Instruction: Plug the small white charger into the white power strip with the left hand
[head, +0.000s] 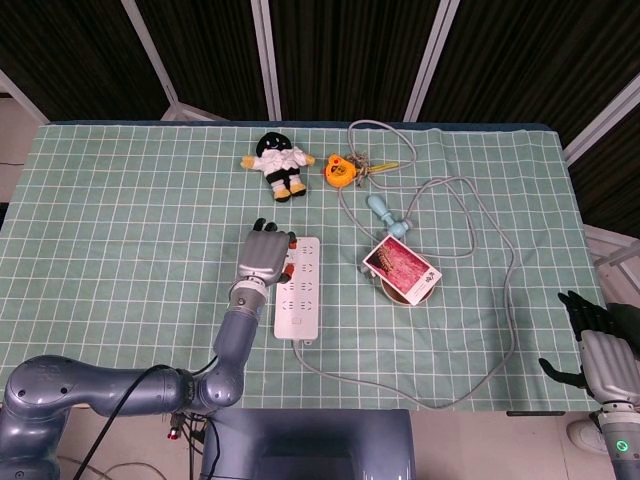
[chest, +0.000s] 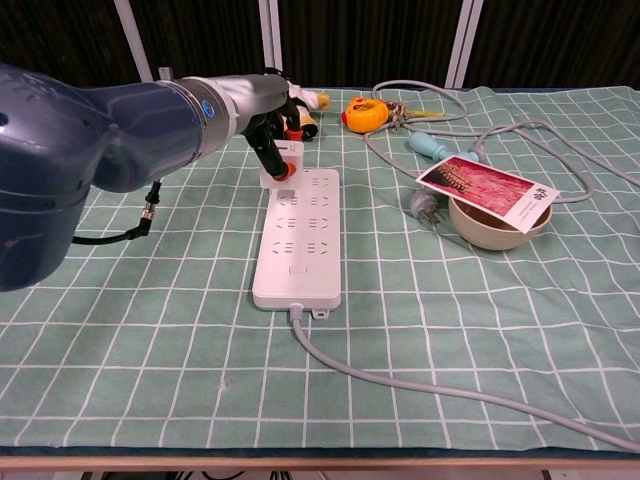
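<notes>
Left robot hand (chest: 270, 130) is gripping the charger (chest: 279, 165) right over the far left corner of the strip (chest: 298, 235). Right robot hand (head: 603, 350) sits well off from the strip, fingers loosely apart, holding nothing.

Small white boxy plastic charger (chest: 279, 165) sits above far left corner of long white rectangular plastic power strip (chest: 298, 240); strip lies flat, grey cable at near end.
</notes>
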